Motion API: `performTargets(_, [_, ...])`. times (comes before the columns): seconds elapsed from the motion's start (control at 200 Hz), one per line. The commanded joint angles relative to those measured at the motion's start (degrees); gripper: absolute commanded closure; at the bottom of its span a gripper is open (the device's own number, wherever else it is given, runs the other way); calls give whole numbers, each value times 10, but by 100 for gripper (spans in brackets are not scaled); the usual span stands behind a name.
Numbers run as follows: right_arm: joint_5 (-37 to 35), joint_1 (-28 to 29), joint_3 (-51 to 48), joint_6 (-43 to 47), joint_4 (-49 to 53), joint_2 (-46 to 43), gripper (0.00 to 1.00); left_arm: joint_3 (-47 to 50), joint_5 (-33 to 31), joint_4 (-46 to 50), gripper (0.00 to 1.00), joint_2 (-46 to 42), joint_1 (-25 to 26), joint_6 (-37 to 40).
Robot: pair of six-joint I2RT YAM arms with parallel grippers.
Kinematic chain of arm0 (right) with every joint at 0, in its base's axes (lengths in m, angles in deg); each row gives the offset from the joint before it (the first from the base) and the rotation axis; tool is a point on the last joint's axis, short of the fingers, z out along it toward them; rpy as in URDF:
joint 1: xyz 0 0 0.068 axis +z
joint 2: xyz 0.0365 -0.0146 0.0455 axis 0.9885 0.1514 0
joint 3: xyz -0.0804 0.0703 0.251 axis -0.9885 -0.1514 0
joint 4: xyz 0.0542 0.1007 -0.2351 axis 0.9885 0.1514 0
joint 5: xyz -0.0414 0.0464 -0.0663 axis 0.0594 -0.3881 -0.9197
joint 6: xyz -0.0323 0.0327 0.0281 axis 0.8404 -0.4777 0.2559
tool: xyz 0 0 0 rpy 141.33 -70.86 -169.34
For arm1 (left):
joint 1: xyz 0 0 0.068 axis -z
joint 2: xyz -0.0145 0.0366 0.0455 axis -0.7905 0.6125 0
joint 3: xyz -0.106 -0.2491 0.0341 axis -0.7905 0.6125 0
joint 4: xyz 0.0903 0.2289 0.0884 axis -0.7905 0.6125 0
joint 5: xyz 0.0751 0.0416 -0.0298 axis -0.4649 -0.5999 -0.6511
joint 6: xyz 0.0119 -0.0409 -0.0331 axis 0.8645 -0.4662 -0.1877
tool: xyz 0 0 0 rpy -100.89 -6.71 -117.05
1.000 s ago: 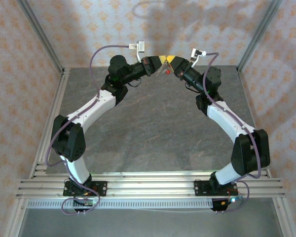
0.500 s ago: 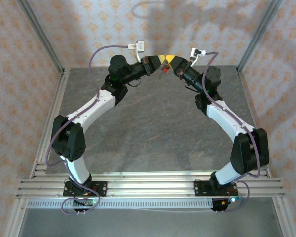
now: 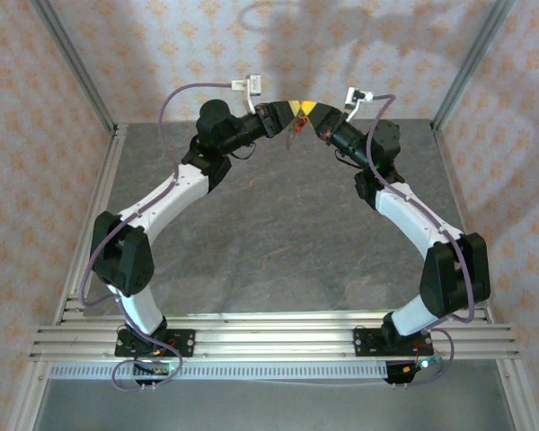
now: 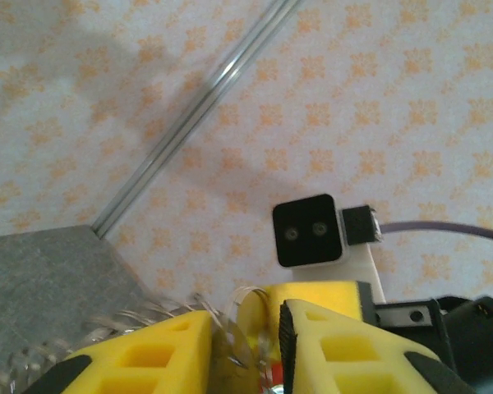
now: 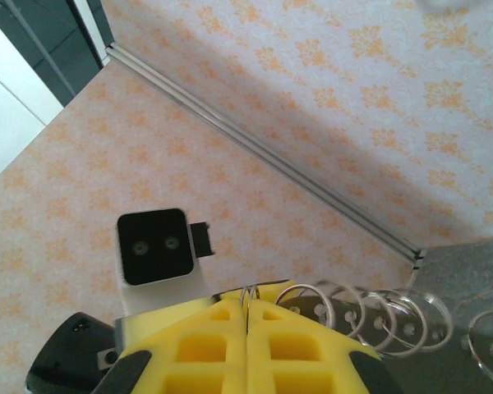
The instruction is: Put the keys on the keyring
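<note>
keyring threading looks to be the step in hand, and it calls for small, slow moves. one gripper should act as a fixed anchor while the other brings the key to the ring's split end and turns it along the wire, with no sideways pull that could pop either piece loose this high above the table. a drop would mean a fresh pick of a tiny key, so neither grip should ease until the key hangs on the wire. the left gripper has its jaws a narrow gap apart with the pale ring standing between the pads, and i judge it to be easing open around the ring. the right gripper has its fingers pressed flat together, with a thin silver loop peeking from the seam; what it pinches i cannot tell. in the top view the two tips meet nose to nose above the far part of the table, and the key's red head shows just under that meeting point. whether it is on the ring yet i cannot tell. the chain trails from the tips as a blurred row of loops.
</note>
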Motion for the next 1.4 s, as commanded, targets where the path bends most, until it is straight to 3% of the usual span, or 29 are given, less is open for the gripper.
performTargets(0.0, [-4, -4, -4, 12, -10, -2, 100, 3, -3, -18, 66, -39, 6, 13])
performTargets(0.21, [8, -14, -9, 11, -6, -2, 100, 0, -2, -3, 55, -45, -7, 23])
performTargets(0.515, [53, -42, 0, 21, 25, -2, 100, -47, 53, 66, 48, -29, -43, 57])
performTargets(0.801, [117, -56, 30, 40, 60, 7, 100, -183, 187, 205, 47, 51, -58, 121])
performTargets(0.986, [159, -63, 46, 44, 69, 18, 100, -281, 252, 330, 47, 109, -62, 204])
performTargets(1.216, [187, -67, 51, 44, 67, 25, 100, -381, 302, 467, 50, 160, -69, 286])
performTargets(1.391, [194, -68, 48, 43, 62, 26, 100, -411, 320, 506, 53, 179, -70, 310])
